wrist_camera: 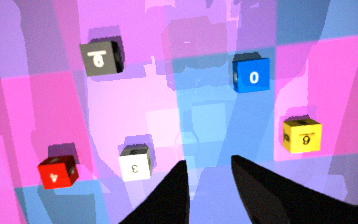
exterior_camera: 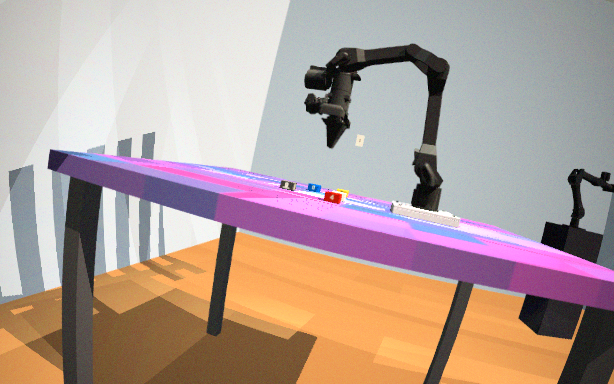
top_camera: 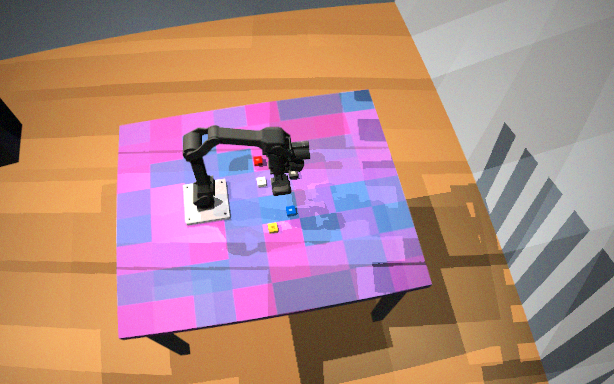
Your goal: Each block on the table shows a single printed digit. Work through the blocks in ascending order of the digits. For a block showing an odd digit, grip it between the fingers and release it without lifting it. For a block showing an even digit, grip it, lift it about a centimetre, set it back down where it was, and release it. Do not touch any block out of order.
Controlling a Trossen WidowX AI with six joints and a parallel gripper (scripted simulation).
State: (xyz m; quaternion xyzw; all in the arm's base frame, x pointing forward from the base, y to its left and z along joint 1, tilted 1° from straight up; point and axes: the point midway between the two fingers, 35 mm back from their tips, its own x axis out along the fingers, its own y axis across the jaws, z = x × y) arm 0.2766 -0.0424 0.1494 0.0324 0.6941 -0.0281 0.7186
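Note:
My gripper [top_camera: 281, 193] [exterior_camera: 330, 146] [wrist_camera: 208, 165] is open, its fingers partly apart with nothing between them, high above the table. The blue block [top_camera: 291, 210] [exterior_camera: 314, 187] [wrist_camera: 251, 75] shows 0. The white block [top_camera: 261, 182] [wrist_camera: 135, 166] shows an upside-down 3, left of the fingers in the wrist view. The red block [top_camera: 258, 161] [exterior_camera: 332, 197] [wrist_camera: 58, 173] shows 4. The yellow block [top_camera: 273, 227] [exterior_camera: 343, 192] [wrist_camera: 302, 137] shows an upside-down, underlined 6. The black block [top_camera: 294, 174] [exterior_camera: 288, 185] [wrist_camera: 100, 59] shows an underlined digit that looks like an upside-down 9.
The blocks lie apart on the patchwork table [top_camera: 155, 255] [exterior_camera: 320, 232]. The arm's white base plate [top_camera: 194, 215] [exterior_camera: 425, 214] is left of them in the top view, toward the arm. Another dark arm [exterior_camera: 577, 200] stands on a pedestal beyond the table.

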